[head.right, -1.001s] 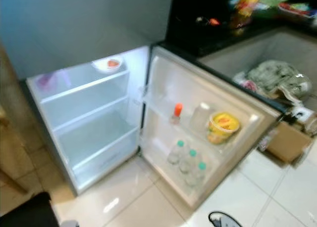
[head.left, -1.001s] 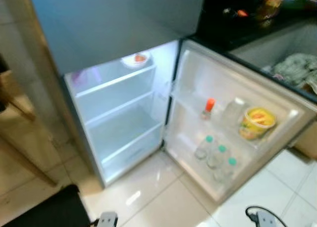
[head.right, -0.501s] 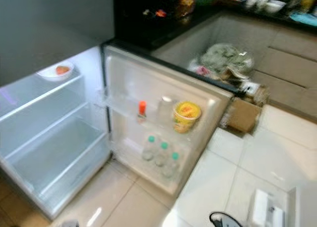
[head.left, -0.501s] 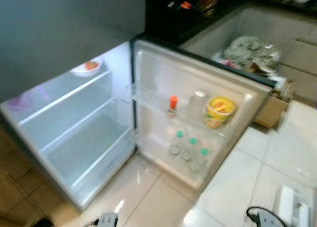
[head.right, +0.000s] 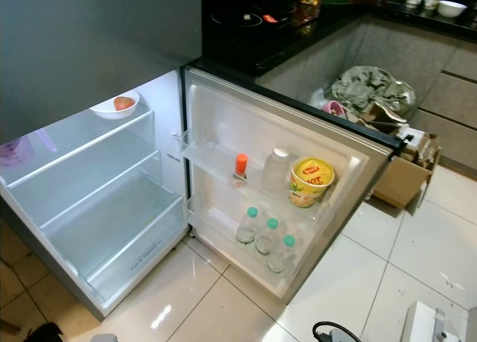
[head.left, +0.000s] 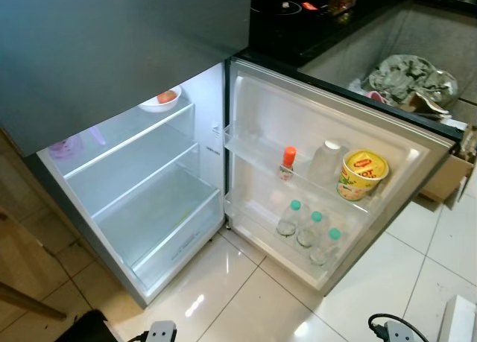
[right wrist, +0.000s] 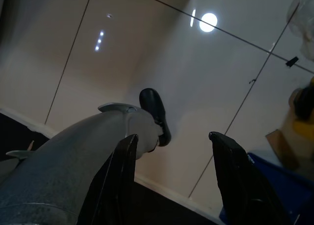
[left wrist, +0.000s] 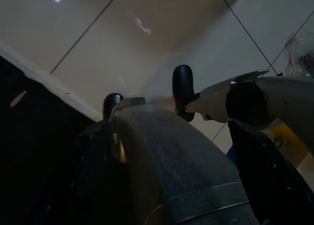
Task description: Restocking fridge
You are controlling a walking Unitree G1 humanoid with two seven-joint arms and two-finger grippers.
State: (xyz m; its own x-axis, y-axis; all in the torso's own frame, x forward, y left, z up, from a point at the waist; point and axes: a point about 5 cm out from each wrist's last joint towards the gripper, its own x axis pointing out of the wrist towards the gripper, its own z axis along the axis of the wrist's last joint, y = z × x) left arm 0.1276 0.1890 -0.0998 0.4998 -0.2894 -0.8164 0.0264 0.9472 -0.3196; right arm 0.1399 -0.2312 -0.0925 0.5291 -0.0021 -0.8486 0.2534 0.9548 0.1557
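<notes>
In front of the robot the fridge (head.left: 134,208) stands with its door (head.left: 328,133) swung wide to the right. Both arms hang low by the tiled floor (head.left: 246,297): the left gripper (left wrist: 147,100) and the right gripper (right wrist: 171,137) point down at bare tile. The right one's fingers stand apart on nothing. The left one's fingers stand apart on nothing too.

No item is in hand, so the coming move likely turns on the fridge lying ahead and above both grippers, the shelves nearer the left arm and the door racks nearer the right.

Count: three glass shelves, one bowl (head.left: 159,100) holding one fruit on the top shelf, one purple cup (head.left: 65,145) on the same shelf. In the door, one red-capped bottle (head.left: 288,163), one clear jar (head.left: 326,162) and one yellow tub (head.left: 363,174) stand above three upright water bottles (head.left: 308,229).
</notes>
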